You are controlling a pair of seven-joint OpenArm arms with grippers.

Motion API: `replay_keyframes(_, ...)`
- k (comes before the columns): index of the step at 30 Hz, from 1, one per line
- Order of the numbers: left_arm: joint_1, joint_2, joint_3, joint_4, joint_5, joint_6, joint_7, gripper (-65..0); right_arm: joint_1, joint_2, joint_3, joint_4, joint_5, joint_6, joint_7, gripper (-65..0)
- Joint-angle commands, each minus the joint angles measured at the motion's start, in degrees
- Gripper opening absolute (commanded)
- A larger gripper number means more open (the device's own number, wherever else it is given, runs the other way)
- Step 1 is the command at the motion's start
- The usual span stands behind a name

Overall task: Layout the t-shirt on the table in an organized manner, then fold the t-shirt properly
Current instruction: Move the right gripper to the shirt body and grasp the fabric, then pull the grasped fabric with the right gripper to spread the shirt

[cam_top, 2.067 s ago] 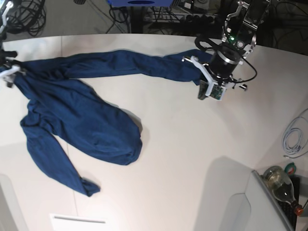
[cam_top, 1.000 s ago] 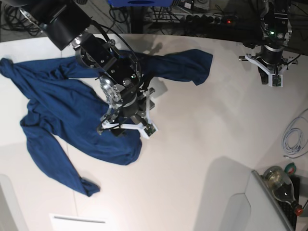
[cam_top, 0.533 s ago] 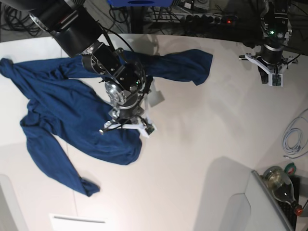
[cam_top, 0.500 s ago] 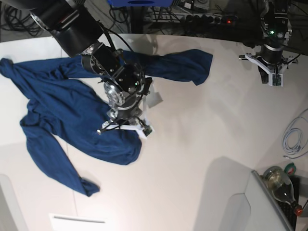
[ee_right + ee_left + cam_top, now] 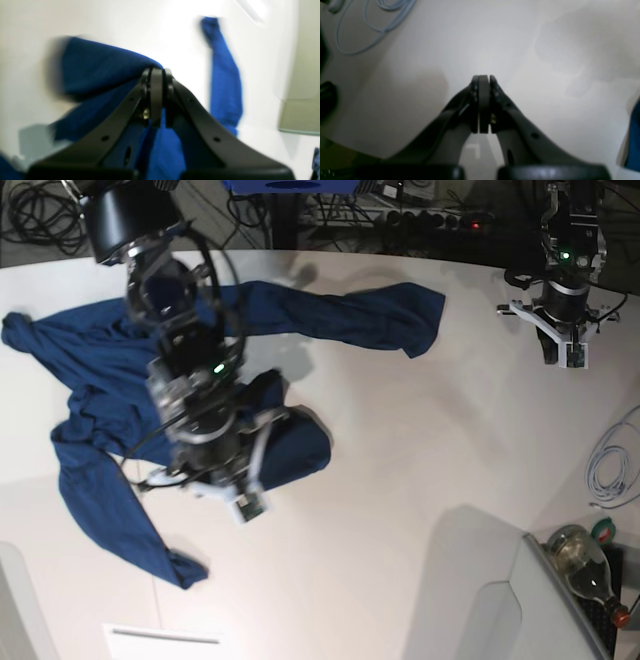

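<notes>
A: How many things? 
B: One t-shirt (image 5: 120, 380); one white counter (image 5: 420, 480); two arms.
A: The shirt's look? 
B: Navy, plain, wrinkled, spread unevenly over the counter's nine o'clock half; one long band runs from nine towards two o'clock, another trails towards seven.
A: The fingers? 
B: Right gripper (image 5: 157, 72) pinched on a lifted shirt fold; left gripper (image 5: 483, 80) pressed together, holding nothing, over bare counter at two o'clock.

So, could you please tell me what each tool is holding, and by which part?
The right tool is shut on a fold of the t-shirt; exactly which part is unclear. The left tool holds nothing.
</notes>
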Motion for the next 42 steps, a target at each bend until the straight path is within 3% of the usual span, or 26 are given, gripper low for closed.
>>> replay_keyframes(1, 0.1, -0.8, -0.3, 0.8, 0.0, 0.5, -1.2, -65.0, 1.9, -0.3, 1.9, 0.2, -0.3, 1.2, 0.7, -65.0)
replay_keyframes(3, 0.1, -0.8, -0.3, 0.8, 0.0, 0.5, -1.2, -65.0, 4.4, -0.3, 6.9, -4.0, -0.3, 3.6, 1.1, -64.7)
replay_keyframes(6, 0.0, -0.8, -0.3, 0.8, 0.1, 0.5, -1.2, -65.0, 9.0, -0.4, 11.5, -13.8, -0.3, 4.8, 1.2, -61.4)
replay_keyframes(7, 0.0, -0.8, -0.3, 0.8, 0.1, 0.5, -1.2, -65.0, 10.4, -0.5, 12.2, -16.9, 0.2, 4.8, 0.8, -57.5)
replay_keyframes(11, 0.0, -0.8, -0.3, 0.4, 0.1, 0.5, -1.2, -65.0, 12.3, -0.1, 12.5, -20.3, 1.8, 4.8, 0.7, -28.5)
replay_keyframes(13, -0.5, -0.8, -0.2, 0.1, 0.1, 0.5, -1.1, -65.0, 9.3, -0.1, 12.2, -13.7, 0.9, 4.9, 0.6, -23.3)
replay_keyframes(15, -0.7, -0.8, -0.2, -0.6, 0.1, 0.5, -1.1, -65.0, 4.6, -0.6, 11.6, -5.3, 0.5, 5.0, -1.0, -24.9)
replay_keyframes(17, -0.7, -0.8, -0.2, -0.9, 0.1, 0.5, -1.1, -65.0, 0.3, -0.8, 6.5, -1.7, 0.1, 7.4, -2.3, -26.4)
replay_keyframes(19, -0.7, -0.8, -0.2, -0.9, 0.1, 0.5, -1.1, -65.0, -3.3, 0.2, 1.3, -1.8, -1.7, 7.3, -0.9, -28.8)
replay_keyframes(21, -0.7, -0.8, -0.2, -0.8, 0.1, 0.5, -1.1, -65.0, -6.8, 0.9, -3.2, -4.3, -5.2, 4.1, 3.5, -30.8)
replay_keyframes(24, -0.7, -0.8, -0.2, -1.0, 0.1, 0.5, -1.2, -65.0, -9.0, 0.8, -7.7, -10.5, -11.8, -3.5, 10.8, -30.6)
replay_keyframes(28, -0.7, -0.8, -0.2, -1.1, 0.1, 0.5, -1.3, -65.0, -7.6, -0.4, -10.5, -18.5, -15.4, -10.0, 11.6, -26.7)
replay_keyframes(36, -0.7, -0.8, -0.2, -1.2, 0.1, 0.5, -1.3, -65.0, -6.2, -0.4, -10.9, -19.6, -15.2, -11.0, 11.5, -26.9)
replay_keyframes(38, -0.7, -0.8, -0.2, -1.2, 0.1, 0.5, -1.3, -65.0, -5.4, -0.5, -10.9, -20.3, -15.1, -11.0, 11.5, -33.5)
replay_keyframes(42, -0.7, -0.8, -0.2, -1.2, 0.1, 0.5, -1.3, -65.0, -3.4, -2.5, -10.3, -25.3, -15.1, -11.0, 11.5, -57.3)
